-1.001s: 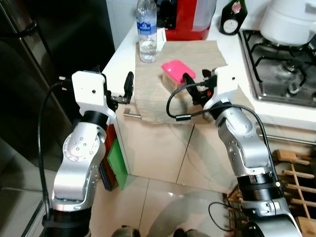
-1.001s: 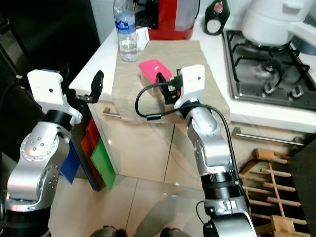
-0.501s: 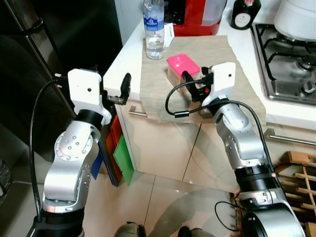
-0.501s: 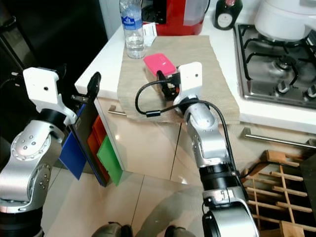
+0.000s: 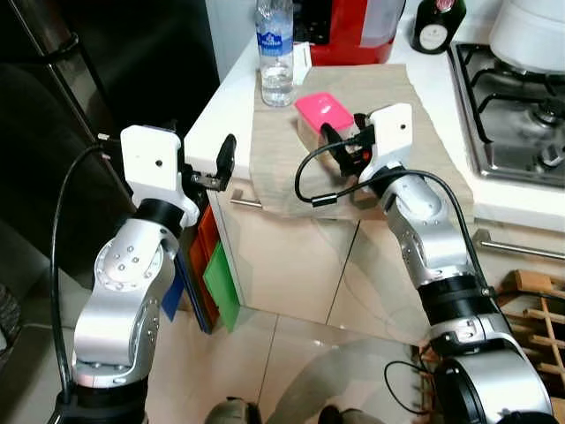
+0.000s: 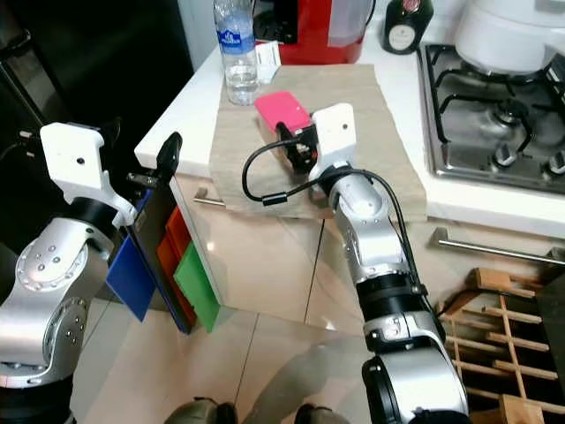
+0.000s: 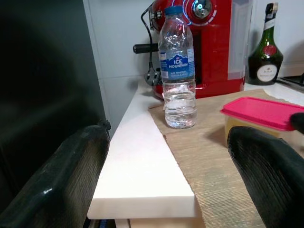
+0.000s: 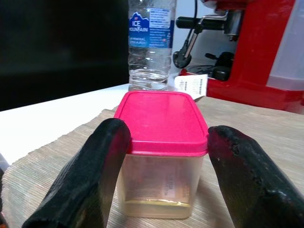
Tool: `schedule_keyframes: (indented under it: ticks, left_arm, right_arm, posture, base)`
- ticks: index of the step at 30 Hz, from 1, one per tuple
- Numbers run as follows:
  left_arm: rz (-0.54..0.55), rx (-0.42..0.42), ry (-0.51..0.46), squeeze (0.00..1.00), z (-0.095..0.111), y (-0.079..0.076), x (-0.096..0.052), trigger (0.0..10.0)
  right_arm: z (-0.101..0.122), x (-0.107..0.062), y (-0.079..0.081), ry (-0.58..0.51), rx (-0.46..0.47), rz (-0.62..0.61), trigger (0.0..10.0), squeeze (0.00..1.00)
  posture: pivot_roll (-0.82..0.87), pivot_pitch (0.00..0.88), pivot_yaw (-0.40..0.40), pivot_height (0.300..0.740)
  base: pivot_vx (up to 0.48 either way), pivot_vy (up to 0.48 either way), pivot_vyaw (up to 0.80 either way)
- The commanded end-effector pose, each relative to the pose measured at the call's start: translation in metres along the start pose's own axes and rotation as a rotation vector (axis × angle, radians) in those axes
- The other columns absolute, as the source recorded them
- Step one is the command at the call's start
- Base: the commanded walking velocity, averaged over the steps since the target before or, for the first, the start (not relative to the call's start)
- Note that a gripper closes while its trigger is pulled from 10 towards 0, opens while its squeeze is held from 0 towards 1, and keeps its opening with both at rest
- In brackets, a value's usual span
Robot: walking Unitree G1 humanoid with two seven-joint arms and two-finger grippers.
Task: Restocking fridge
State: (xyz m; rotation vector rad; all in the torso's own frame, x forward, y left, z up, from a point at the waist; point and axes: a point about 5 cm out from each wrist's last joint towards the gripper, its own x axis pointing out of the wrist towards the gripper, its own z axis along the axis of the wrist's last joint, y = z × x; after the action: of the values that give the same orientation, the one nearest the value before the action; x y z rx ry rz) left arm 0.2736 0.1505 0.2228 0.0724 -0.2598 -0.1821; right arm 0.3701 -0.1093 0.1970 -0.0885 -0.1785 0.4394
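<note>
A white kitchen surface (image 5: 231, 108) carries a beige mat (image 5: 415, 115), with a water bottle (image 5: 274, 51) at 12 o'clock. The pink-lidded container (image 8: 161, 156) sits on the mat. The right hand (image 8: 164, 178) is open, its fingers on either side of the container. The left hand (image 5: 225, 163) is open, hovering at the surface's 9 o'clock edge.

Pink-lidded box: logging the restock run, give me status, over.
Right gripper open, fingers either side of the box, not closed. Left gripper open, off the counter edge. Water bottle stands behind box.
</note>
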Motion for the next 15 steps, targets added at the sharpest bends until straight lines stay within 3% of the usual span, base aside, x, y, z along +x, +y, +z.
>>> schedule_keyframes:
  ticks: [1,15]
  left_arm:
    - [0.001,0.007,-0.007,0.00,0.003,0.001,-0.003,10.0]
    - [0.005,-0.003,-0.011,0.00,0.002,-0.004,0.002,10.0]
  right_arm:
    - [-0.013,0.001,0.004,0.059,0.017,0.023,10.0,0.00]
    - [-0.016,0.019,0.009,0.103,0.019,0.077,10.0,0.00]
  posture:
    - [0.10,0.120,0.059,0.740]
    - [0.10,0.119,0.026,0.740]
  base:
    - [0.000,0.000,0.00]
    - [0.000,0.000,0.00]
